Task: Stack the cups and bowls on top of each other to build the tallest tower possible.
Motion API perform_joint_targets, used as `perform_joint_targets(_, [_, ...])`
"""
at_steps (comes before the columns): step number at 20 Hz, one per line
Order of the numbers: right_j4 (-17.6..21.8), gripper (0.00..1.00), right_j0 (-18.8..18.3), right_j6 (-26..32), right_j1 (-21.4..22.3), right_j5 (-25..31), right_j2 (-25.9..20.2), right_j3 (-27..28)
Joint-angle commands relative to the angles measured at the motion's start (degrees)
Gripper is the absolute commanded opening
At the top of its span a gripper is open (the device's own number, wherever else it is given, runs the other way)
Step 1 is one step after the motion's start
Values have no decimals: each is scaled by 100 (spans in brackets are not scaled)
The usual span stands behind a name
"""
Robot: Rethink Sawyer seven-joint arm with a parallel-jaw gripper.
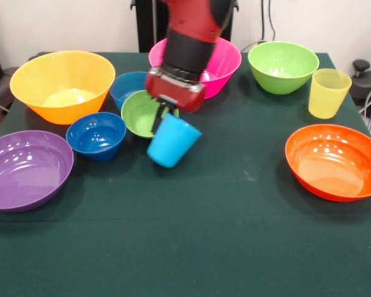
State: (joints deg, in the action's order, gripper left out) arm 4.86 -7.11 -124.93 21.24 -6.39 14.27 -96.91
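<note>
Green table point(235, 235): tool point(165, 112) grips blue cup point(172, 141).

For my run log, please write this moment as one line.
gripper: shut on blue cup | cup: tilted, lifted | beside: small green bowl | yellow cup: upright, apart | tower: not started

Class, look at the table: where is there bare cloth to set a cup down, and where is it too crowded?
Bare cloth runs along the near edge, and between the light blue cup in the pincer and the orange bowl. It is crowded among the yellow-orange bowl, dark blue bowl and small green bowl.
</note>
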Motion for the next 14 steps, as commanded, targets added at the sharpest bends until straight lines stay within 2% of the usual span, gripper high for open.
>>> perform_joint_targets(1, [548,0,-1046,123,78,1086,-1977,-457])
perform_joint_targets(5, [516,0,-1653,68,24,1228,-2687,-453])
perform_joint_targets(14, [249,0,-2343,114,-101,1703,-3653,-248])
